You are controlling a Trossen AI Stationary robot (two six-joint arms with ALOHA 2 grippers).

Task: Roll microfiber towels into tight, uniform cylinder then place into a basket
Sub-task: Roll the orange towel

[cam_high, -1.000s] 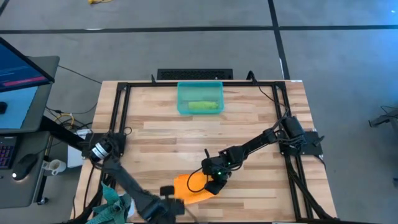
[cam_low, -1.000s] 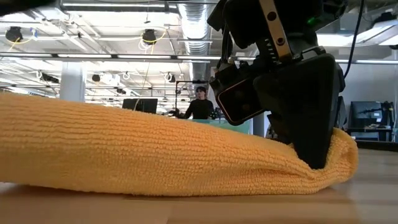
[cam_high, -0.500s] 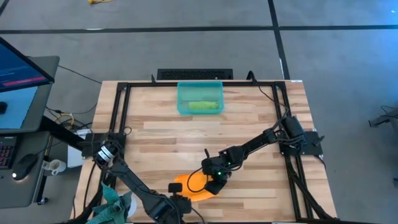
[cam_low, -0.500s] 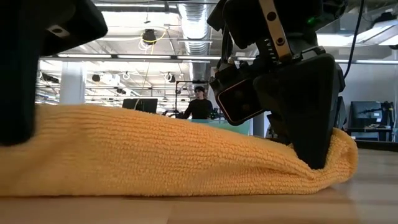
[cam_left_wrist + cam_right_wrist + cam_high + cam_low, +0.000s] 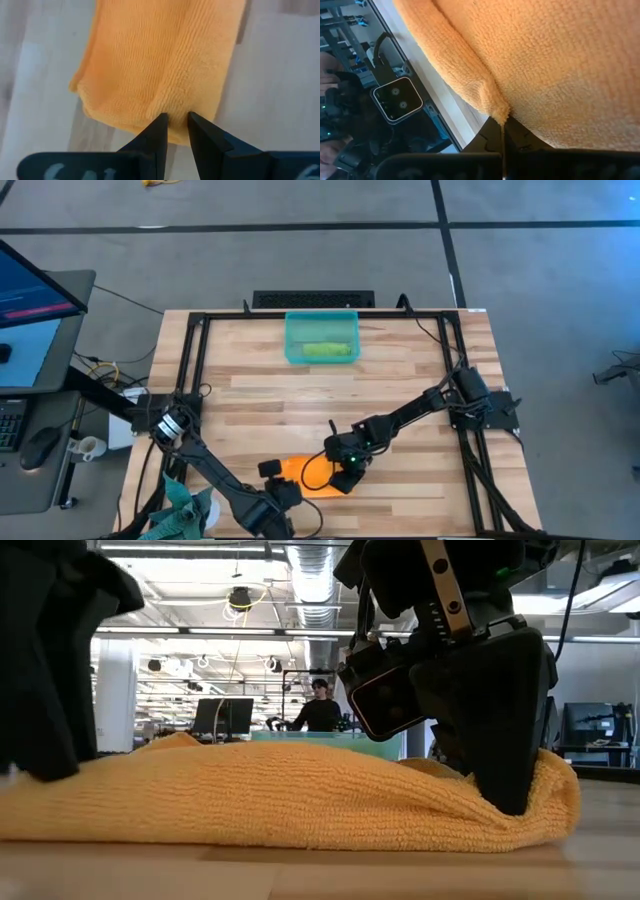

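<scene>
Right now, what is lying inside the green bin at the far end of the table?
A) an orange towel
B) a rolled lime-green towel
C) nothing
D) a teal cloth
B: the overhead view shows a rolled lime-green towel lying inside the green bin, while the orange towel is near the table's front edge between the two arms.
</scene>
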